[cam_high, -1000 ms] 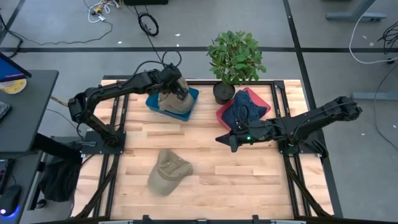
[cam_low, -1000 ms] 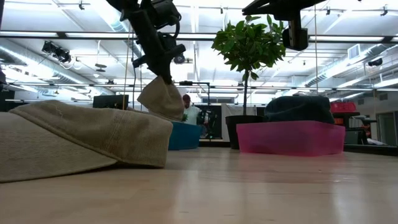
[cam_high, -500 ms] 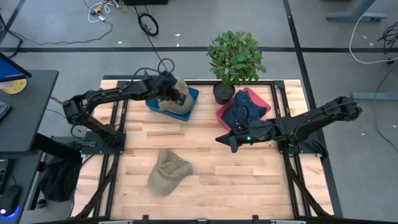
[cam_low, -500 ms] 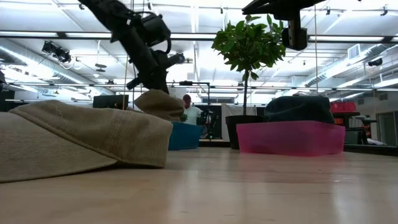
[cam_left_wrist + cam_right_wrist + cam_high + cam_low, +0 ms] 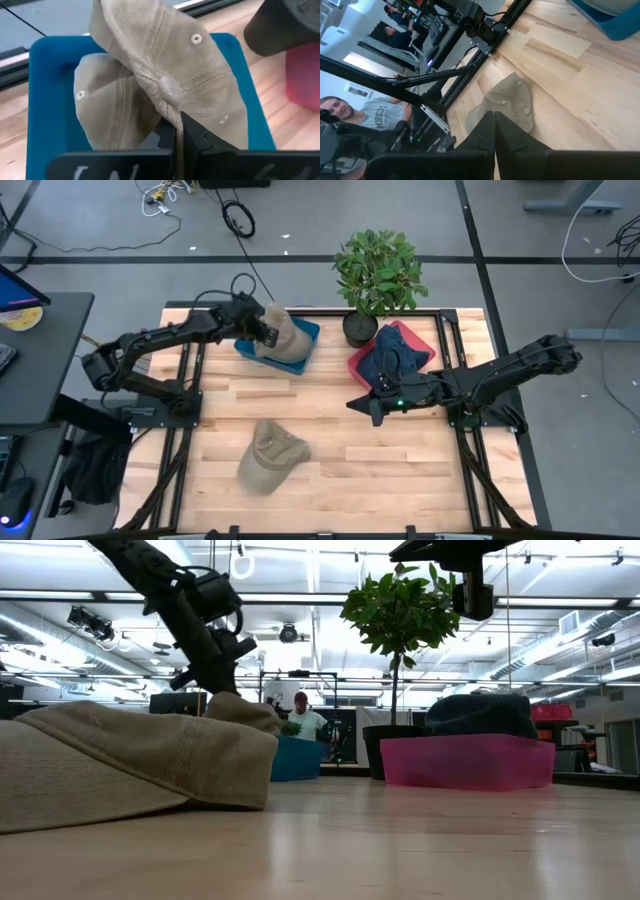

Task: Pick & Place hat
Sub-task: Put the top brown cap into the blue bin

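A khaki hat lies in the blue bin at the table's far left, and my left gripper is shut on its crown. In the low view this gripper slants down onto the hat. A second khaki hat lies flat on the wood near the front edge; it also shows in the right wrist view. My right gripper hovers shut over the table's middle, in front of the pink bin, touching nothing. My left gripper pinches a bunched fold of cloth at the top of the hat's crown, right below the top button, between its two fingers. The fingers slant downward from the table's left side. The hat rests crumpled in the blue bin, its cloth slack.
A pink bin holding a dark blue hat stands at the far right, beside a potted plant at the far edge. Bare wood lies between the bins and the front hat. People show in the room beyond the table.
My left gripper has sunk and gone toward the table's left edge, still shut on the khaki hat. The hat, which hung below the fingers above the blue bin, has come down and now rests in the bin.
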You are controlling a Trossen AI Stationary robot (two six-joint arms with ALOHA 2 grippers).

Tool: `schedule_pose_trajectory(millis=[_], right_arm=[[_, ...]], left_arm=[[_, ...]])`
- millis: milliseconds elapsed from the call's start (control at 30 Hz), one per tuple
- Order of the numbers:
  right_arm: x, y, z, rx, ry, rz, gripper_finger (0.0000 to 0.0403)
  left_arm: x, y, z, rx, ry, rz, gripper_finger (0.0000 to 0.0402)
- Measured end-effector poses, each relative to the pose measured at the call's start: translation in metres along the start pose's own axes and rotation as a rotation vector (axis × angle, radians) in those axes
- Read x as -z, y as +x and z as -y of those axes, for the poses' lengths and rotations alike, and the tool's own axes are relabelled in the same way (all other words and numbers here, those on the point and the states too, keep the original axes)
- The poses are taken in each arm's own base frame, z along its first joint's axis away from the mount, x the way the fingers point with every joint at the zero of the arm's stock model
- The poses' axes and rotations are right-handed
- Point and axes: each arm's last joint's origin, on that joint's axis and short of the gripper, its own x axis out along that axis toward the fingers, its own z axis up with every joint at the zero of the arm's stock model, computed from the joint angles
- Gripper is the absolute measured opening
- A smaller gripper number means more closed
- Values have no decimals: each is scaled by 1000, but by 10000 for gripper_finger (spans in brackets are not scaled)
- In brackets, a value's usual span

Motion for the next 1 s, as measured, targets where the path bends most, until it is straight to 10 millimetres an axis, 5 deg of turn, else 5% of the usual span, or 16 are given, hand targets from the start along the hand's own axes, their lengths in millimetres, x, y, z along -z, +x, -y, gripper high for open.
schedule_pose_trajectory(millis=[667,1000], right_arm=[[0,0,0,1,3,0,2],[0,0,0,1,4,0,2]], left_arm=[[7,9,-44,-61,-68,-82,7],[8,9,-46,41,-84,-126,35]])
